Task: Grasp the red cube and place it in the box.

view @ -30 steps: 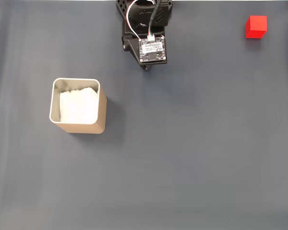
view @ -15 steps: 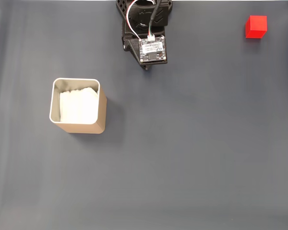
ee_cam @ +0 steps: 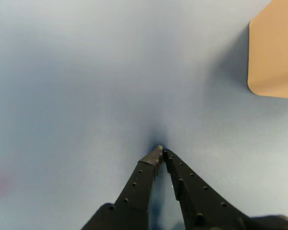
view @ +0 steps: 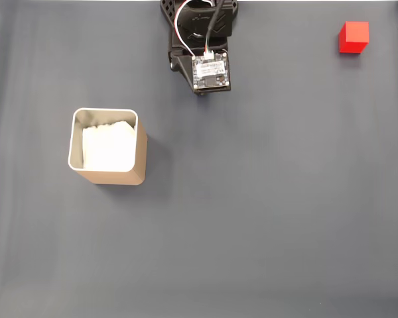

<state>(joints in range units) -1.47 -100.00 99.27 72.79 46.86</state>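
The red cube (view: 353, 36) sits on the dark grey mat at the far right of the top edge in the fixed view, well to the right of the arm (view: 202, 40). The box (view: 108, 146), tan with a pale rim and white padding inside, stands left of centre; the wrist view catches one tan side of the box (ee_cam: 273, 52) at the upper right. In the wrist view my gripper (ee_cam: 161, 149) is shut, its black fingertips meeting just above the mat with nothing between them. It is apart from both cube and box.
The arm's base and a small circuit board (view: 210, 71) sit at the top centre of the fixed view. The grey mat (view: 265, 212) spreads flat across the middle, the bottom and the right.
The arm's wrist has shifted very slightly. The cube and the box have not moved.
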